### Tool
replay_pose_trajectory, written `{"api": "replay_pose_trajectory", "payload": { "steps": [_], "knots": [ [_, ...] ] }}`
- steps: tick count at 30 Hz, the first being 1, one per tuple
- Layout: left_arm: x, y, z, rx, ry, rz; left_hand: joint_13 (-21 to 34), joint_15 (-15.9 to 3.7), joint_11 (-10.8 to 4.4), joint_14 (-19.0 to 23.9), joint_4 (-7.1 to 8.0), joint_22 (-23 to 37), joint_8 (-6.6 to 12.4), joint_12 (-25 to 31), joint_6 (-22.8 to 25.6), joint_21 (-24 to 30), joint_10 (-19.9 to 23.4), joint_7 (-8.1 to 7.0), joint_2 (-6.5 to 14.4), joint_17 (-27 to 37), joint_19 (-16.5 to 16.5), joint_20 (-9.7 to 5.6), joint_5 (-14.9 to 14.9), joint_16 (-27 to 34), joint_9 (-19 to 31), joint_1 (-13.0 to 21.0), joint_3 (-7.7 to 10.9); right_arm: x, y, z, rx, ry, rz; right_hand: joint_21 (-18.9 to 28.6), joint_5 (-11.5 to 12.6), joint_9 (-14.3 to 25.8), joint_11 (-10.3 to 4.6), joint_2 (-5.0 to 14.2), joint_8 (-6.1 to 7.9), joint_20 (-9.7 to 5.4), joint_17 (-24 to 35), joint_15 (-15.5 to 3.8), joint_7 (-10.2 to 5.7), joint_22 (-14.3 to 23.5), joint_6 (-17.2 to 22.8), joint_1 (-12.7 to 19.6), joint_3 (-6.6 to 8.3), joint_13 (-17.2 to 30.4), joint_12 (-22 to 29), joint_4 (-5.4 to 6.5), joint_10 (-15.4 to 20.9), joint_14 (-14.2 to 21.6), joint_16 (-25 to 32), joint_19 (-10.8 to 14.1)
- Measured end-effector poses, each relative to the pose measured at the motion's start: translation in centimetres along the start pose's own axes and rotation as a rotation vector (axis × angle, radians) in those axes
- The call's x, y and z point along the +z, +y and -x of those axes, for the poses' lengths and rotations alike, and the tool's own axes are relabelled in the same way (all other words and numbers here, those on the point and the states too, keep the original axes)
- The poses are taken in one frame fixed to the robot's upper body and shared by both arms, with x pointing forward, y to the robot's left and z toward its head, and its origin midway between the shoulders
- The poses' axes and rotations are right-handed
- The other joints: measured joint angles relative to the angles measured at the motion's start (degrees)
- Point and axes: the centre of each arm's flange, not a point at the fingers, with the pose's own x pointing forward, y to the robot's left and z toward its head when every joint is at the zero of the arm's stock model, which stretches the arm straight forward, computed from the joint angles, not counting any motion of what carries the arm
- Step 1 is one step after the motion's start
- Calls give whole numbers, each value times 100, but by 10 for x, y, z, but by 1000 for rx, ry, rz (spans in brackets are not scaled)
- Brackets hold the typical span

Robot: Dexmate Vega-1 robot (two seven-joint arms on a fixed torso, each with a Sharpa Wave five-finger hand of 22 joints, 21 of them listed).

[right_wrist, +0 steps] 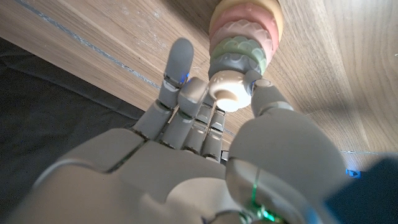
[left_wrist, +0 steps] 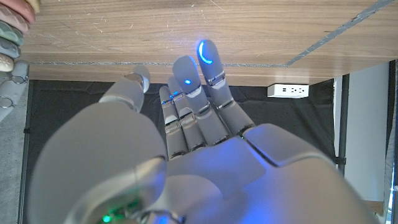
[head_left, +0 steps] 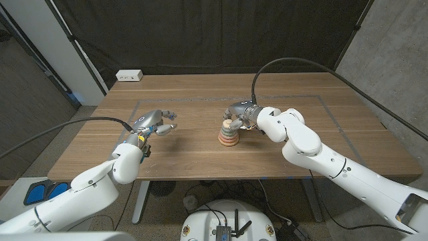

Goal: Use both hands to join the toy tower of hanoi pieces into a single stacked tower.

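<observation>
A stacked toy tower of pastel scalloped rings (head_left: 228,134) stands near the middle of the wooden table (head_left: 200,154), well in from its edges. The right hand (head_left: 242,114) pinches the cream knob (right_wrist: 227,91) at its top between thumb and fingers. The left hand (head_left: 154,122) hovers well apart, toward the table's left edge, fingers spread and holding nothing.

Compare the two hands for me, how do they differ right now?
The right hand is at the tower, pinching its top piece; the left hand holds nothing, well away from the tower. The left hand's fingers are spread; the right hand's close around the piece. Both are grey.
</observation>
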Motion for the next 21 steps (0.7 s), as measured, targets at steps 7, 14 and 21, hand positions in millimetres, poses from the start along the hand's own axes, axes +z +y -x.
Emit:
{"api": "replay_pose_trajectory", "payload": {
  "steps": [7, 14, 21],
  "knots": [
    [0, 1, 0, 1, -3, 1, 28, 0, 0, 0, 0, 0, 0, 0, 20, 0, 0, -20, 0, -6, 0, 0, 0, 3, 0, 0, 0, 0, 2, 1, 10, 4, 10, -56, -84, 22, 180, -169, -138, 11, 0, 27, 83, 0, -427, -170, -57, -115, -16, 3, -452, -99, -79, -52],
    [0, 1, 0, 0, -4, -1, 27, 0, 0, 0, -32, 0, 0, 0, 20, 0, 0, -20, 0, -5, 0, 0, 0, 44, 28, 0, 32, 0, 1, 5, 4, 8, 19, -75, -161, 49, 289, -214, -220, 31, -54, 80, 130, 0, -626, -215, -81, -160, -15, -21, -737, -162, -176, -113],
    [0, 2, 0, 1, -5, -2, 27, 0, 0, 0, -8, 0, 0, 0, 20, 0, 0, -20, 0, -6, 0, 0, 0, 43, 28, 0, 56, 0, -1, 8, -7, 15, 25, -120, -217, 49, 384, -267, -264, 51, -54, 91, 149, 0, -842, -268, -81, -211, -15, -21, -1021, -215, -239, -133]
  ]
}}
